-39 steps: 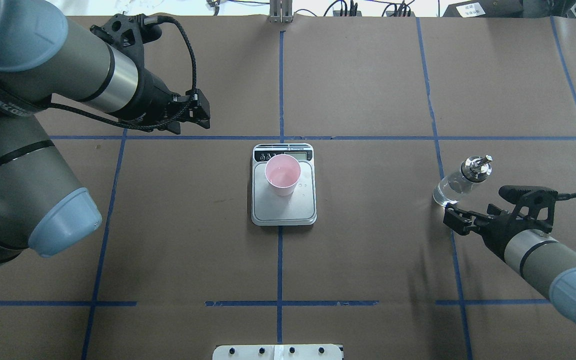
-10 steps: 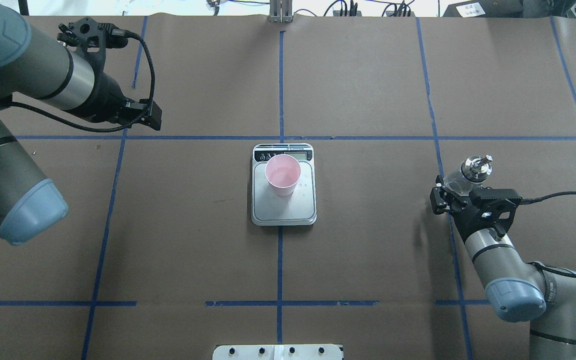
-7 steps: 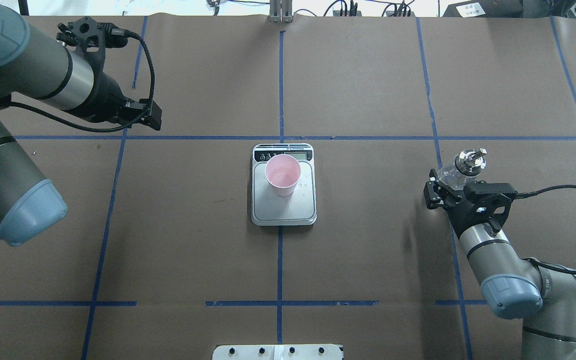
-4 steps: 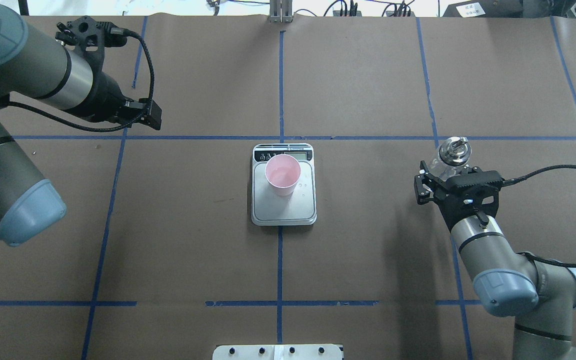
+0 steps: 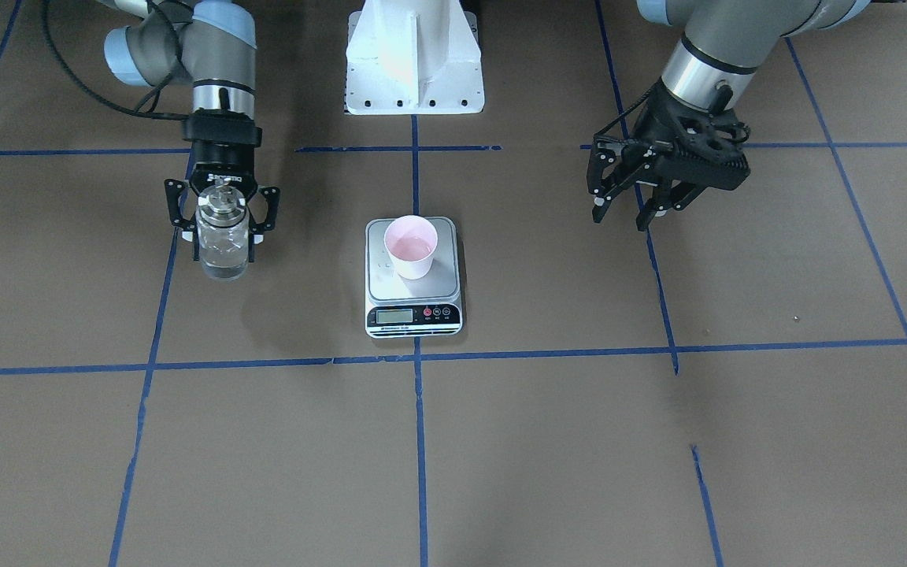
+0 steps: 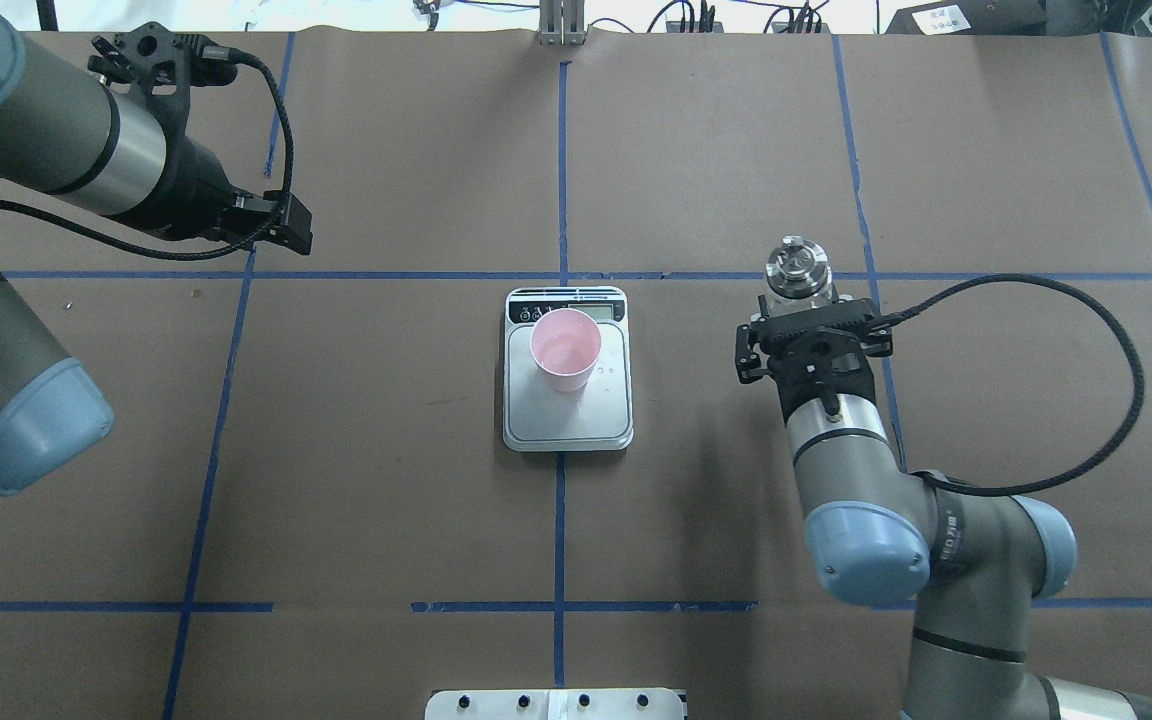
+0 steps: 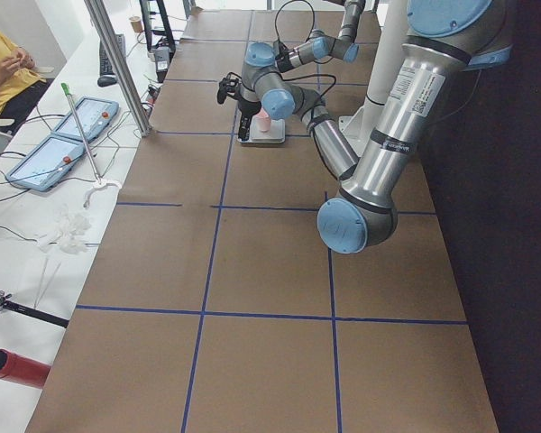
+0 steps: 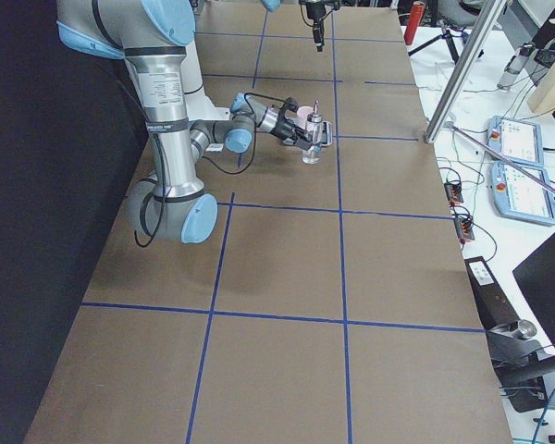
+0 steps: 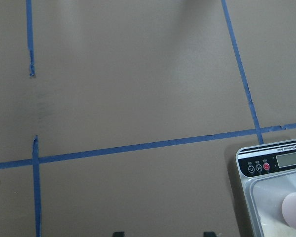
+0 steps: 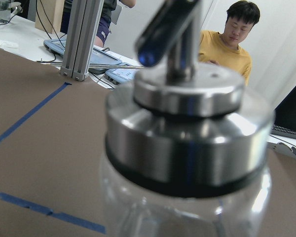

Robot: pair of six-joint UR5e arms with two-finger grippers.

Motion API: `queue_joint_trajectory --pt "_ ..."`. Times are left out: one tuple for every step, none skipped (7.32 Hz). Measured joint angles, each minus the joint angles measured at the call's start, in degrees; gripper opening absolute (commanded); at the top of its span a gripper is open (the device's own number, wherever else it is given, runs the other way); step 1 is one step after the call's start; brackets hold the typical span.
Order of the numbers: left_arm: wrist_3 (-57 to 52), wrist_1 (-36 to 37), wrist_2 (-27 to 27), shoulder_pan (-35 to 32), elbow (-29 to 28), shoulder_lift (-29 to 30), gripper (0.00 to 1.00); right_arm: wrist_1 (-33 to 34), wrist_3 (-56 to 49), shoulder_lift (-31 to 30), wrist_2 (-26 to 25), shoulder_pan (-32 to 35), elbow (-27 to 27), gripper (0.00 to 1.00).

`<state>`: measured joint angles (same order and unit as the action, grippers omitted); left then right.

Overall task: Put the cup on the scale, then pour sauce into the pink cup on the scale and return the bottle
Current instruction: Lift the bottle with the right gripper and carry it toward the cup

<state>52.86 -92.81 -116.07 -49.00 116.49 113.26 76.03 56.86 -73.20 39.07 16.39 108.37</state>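
At the worktop's (image 6: 386,470) left edge, the left tool (image 6: 294,222) hangs over the brown paper with its fingers apart and nothing between them. It has drawn back a little farther toward the corner than it was five seconds ago, when it hovered nearer the centre line.

At centre, the scale (image 6: 568,420) lies where it lay before, display strip away from the robot. The cup (image 6: 565,350) stands upright on the far half of its platform, likewise unmoved.

To the right, the change is plain. The right tool (image 5: 223,222), which five seconds ago stood open beside the bottle (image 6: 796,270) near the right-hand tape line, is now clamped on the glass body just below the silver cap. It has carried the bottle inward across that line. The bottle is upright and raised off the paper, its shadow thrown on the worktop below. It sits right of the scale, near it but clearly apart. No sauce shows through the lower glass.
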Motion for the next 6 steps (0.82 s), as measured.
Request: queue_joint_trajectory --pt "-0.07 -0.02 0.03 -0.20 0.18 -0.56 0.62 4.44 -1.76 1.83 0.08 0.06 -0.18 0.00" --pt "-0.10 -0.09 0.03 -0.31 0.30 -1.12 0.62 8.38 -3.93 2.95 0.16 0.03 -0.42 0.00" --pt "-0.91 -0.19 0.00 -0.43 0.49 -1.75 0.62 11.72 -7.43 4.20 -0.06 -0.05 -0.96 0.00" --pt "-2.91 -0.22 -0.10 -0.86 0.72 -2.45 0.62 15.93 -11.56 6.39 -0.97 -0.09 -1.85 0.00" --pt "-4.92 -0.22 -0.24 -1.81 0.82 -3.14 0.62 21.21 -14.45 8.76 -2.21 -0.23 -2.42 0.00" --pt "-6.79 -0.23 -0.28 -2.84 0.83 -3.74 0.62 25.45 -16.79 10.48 -2.97 -0.39 -2.70 0.00"
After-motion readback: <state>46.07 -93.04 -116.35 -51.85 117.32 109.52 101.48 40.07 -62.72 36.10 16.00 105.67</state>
